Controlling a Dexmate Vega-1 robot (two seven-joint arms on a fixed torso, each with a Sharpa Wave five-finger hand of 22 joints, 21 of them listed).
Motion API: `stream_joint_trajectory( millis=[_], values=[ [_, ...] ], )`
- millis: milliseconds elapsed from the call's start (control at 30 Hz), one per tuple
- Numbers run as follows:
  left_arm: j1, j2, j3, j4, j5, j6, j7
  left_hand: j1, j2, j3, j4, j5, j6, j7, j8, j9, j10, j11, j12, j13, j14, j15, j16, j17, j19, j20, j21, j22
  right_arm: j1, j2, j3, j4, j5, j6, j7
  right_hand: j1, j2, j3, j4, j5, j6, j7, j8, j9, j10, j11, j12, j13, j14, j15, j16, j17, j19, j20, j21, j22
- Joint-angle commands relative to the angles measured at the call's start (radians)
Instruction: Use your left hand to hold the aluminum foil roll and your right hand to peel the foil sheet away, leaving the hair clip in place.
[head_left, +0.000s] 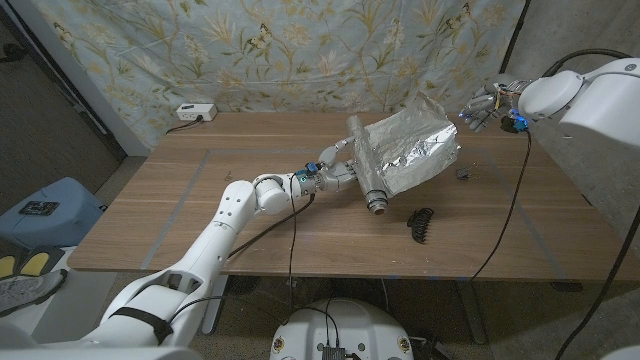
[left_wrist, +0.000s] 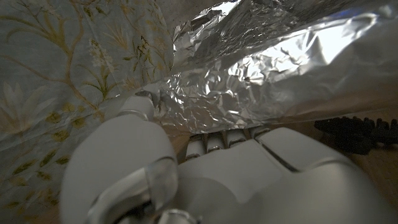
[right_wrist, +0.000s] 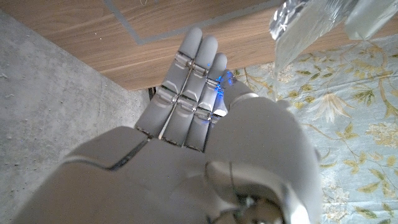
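Wooden tabletop (head_left: 200, 200) was seen carrying the work toward its far right corner, where a long crumpled foil sheet (head_left: 415, 150) stood drawn out from the aluminum foil roll (head_left: 366, 172) and lifted off the surface. The roll was held up above the middle of the far half of the tabletop by the left hand (head_left: 338, 168), whose fingers (left_wrist: 214, 142) were pressed against the foil, so the holding part was judged done. The right hand (head_left: 487, 103) was held off the far right edge, empty. The sheet was judged unrolled but not yet parted from the roll. The hair clip (head_left: 421, 224) rested near the front right edge, apart from the foil and undisturbed, beside a small dark object (head_left: 462, 173).
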Motion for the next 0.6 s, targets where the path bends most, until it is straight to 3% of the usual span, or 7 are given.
stream_joint_trajectory(
  millis=[33,67,200,400,600],
  values=[
    [-0.024,0.02,0.026,0.034,-0.012,0.006,-0.037,0.0,0.009,0.008,-0.001,-0.005,0.016,0.001,0.009,0.003,0.012,0.004,0.005,0.001,0.007,-0.002,0.005,0.001,0.013,0.002,0.003,0.001,-0.072,0.002,0.119,0.001,0.079,0.034,0.001,-0.063,-0.015,-0.019,0.03,0.0,-0.041,0.015,-0.027,-0.01,-0.027,0.017,-0.017,-0.004,-0.023,0.018,-0.016,0.001,-0.013,0.007,0.008,0.0],
    [-0.026,0.021,0.028,0.035,-0.009,0.007,-0.041,0.001,0.009,0.008,-0.001,-0.005,0.017,0.001,0.009,0.003,0.016,0.003,0.006,0.001,0.008,-0.002,0.005,0.001,0.013,0.001,0.003,0.001,-0.078,0.0,0.129,-0.001,0.086,0.035,0.0,-0.083,-0.015,-0.025,0.038,0.0,-0.051,0.021,-0.036,-0.015,-0.036,0.029,-0.025,-0.008,-0.028,0.034,-0.024,-0.004,-0.016,0.01,0.009,-0.001],
    [-0.028,0.022,0.029,0.04,-0.01,0.011,-0.046,0.0,0.008,0.009,-0.001,-0.006,0.019,0.001,0.009,0.003,0.013,0.002,0.005,0.001,0.009,-0.003,0.005,0.0,0.014,0.001,0.003,0.001,-0.099,-0.007,0.168,-0.001,0.116,0.047,0.003,-0.146,-0.031,-0.051,0.062,-0.003,-0.069,0.027,-0.053,-0.028,-0.068,0.033,-0.049,-0.013,-0.051,0.051,-0.039,-0.005,-0.041,0.023,0.002,-0.003],
    [-0.023,0.025,0.027,0.034,-0.017,0.011,-0.033,0.0,0.012,0.011,0.0,-0.006,0.018,0.002,0.008,0.003,0.013,0.004,0.004,0.001,0.01,-0.003,0.006,0.0,0.014,0.002,0.003,0.001,-0.134,-0.032,0.224,0.0,0.164,0.077,0.024,-0.216,-0.056,-0.079,0.075,-0.007,-0.105,0.058,-0.076,-0.052,-0.132,0.092,-0.111,-0.037,-0.098,0.099,-0.075,-0.028,-0.059,0.055,-0.007,-0.006],
    [-0.022,0.027,0.029,0.033,-0.017,0.008,-0.027,-0.002,0.01,0.012,-0.001,-0.007,0.018,0.002,0.007,0.003,0.014,0.004,0.003,0.001,0.01,-0.004,0.006,-0.001,0.015,0.001,0.003,0.001,-0.168,-0.055,0.275,0.004,0.21,0.117,0.05,-0.293,-0.08,-0.112,0.091,-0.017,-0.169,0.086,-0.1,-0.081,-0.187,0.142,-0.178,-0.061,-0.168,0.175,-0.121,-0.056,-0.092,0.101,-0.032,-0.008]
  ],
)
